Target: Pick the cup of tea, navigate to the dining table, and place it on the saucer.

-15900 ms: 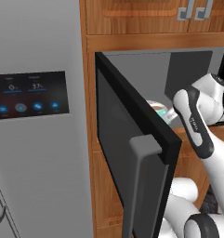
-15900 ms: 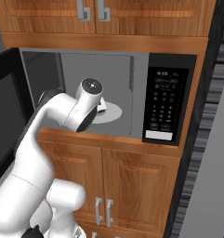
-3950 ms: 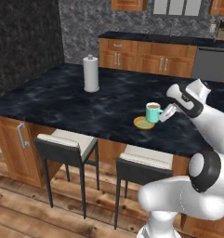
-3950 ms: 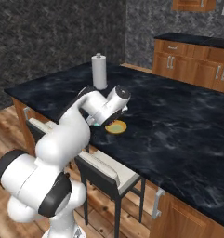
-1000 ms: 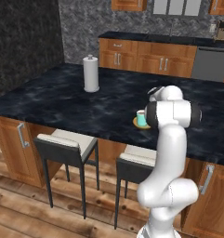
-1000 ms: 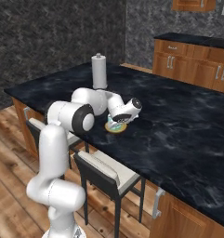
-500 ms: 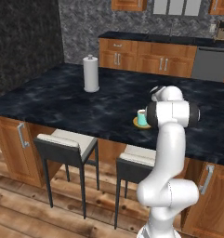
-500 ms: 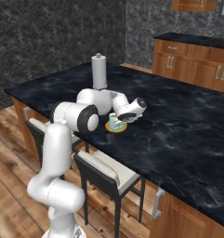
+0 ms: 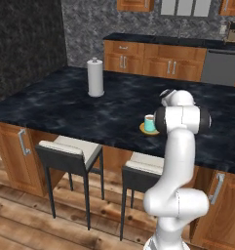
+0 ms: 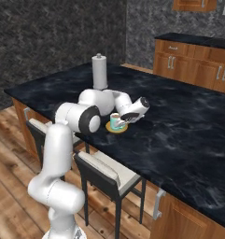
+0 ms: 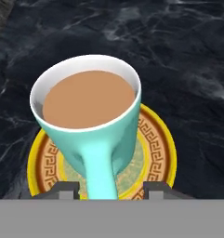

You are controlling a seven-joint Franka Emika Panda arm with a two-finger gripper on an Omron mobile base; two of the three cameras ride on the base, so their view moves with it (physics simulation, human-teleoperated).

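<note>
The cup of tea [image 11: 90,116], teal with a white inside and brown liquid, stands upright on the yellow-orange saucer [image 11: 156,149]. Its handle points toward the hand, between the two dark fingertips [image 11: 67,189]. My gripper [image 11: 112,190] is open, with a gap on each side of the handle. From the right base view the gripper [image 10: 123,120] sits level with the cup [image 10: 116,121] on the saucer [image 10: 116,129], near the front edge of the dining table [image 10: 179,130]. From the left, the cup [image 9: 149,123] and saucer [image 9: 144,130] peek out beside my arm on the black table top [image 9: 65,107].
A tall white paper-towel roll [image 9: 95,78] [image 10: 99,71] stands farther back on the table. Two dark stools [image 9: 70,149] [image 9: 143,168] are tucked under the table's front edge. A wall counter with wooden cabinets [image 9: 177,61] runs along the back.
The jaws have parted and let go of the cup's handle. The cup rests on the saucer where it was; the arm has barely shifted.
</note>
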